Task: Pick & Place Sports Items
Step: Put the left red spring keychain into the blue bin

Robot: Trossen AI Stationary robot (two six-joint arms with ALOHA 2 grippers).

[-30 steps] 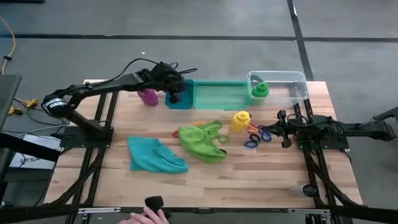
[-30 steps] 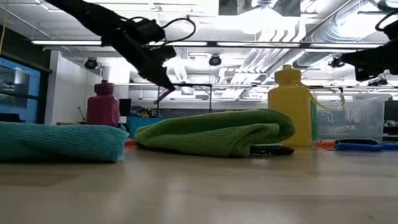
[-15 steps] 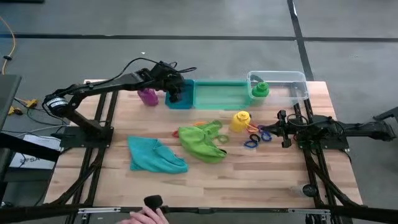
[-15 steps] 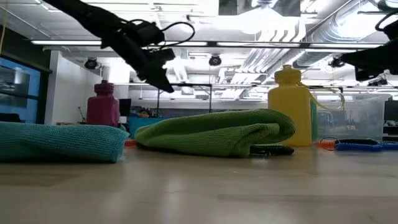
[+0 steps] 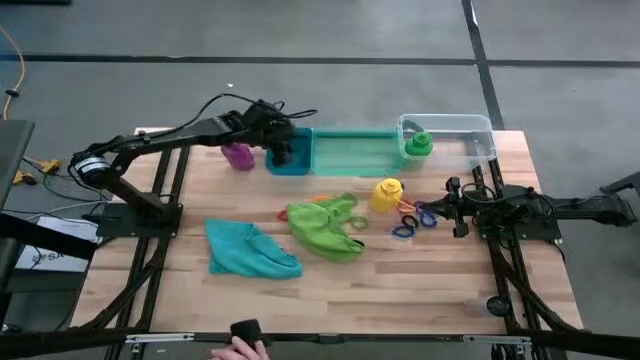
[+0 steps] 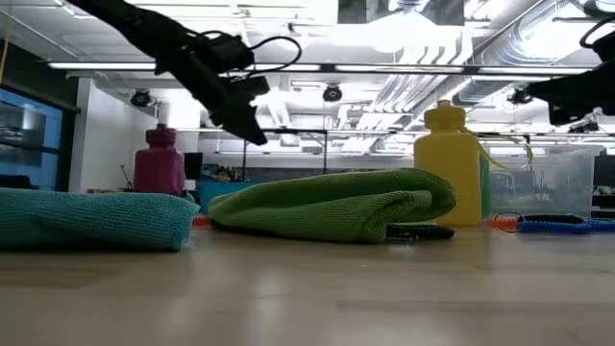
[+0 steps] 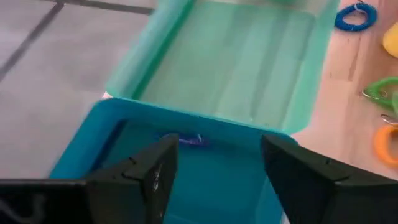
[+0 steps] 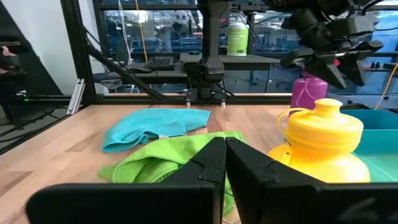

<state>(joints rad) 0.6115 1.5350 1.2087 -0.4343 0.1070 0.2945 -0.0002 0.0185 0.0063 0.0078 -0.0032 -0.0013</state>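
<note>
From the left edge of the bench, I see the left arm reaching in toward the far side. The left hand hangs above the blue bin, its fingers parted with nothing between them. In the left wrist view a small blue ring lies on the floor of that bin. The purple bottle stands upright on the bench just beside the blue bin, on its left-edge side.

Nearer the front edge, the teal cloth lies crumpled in the left half of the bench. The lime-green cloth is bunched near the middle, with an orange ring partly showing at its far edge.

The green bin sits along the far edge, touching the blue bin. The yellow bottle stands upright between the green bin and the middle of the bench. Several blue, purple and orange rings lie in a loose cluster just beside it, toward the right edge. The green bottle stands inside the clear bin at the far right corner.

The right hand waits near the right edge, just beside the rings, its fingers pressed together and empty.
</note>
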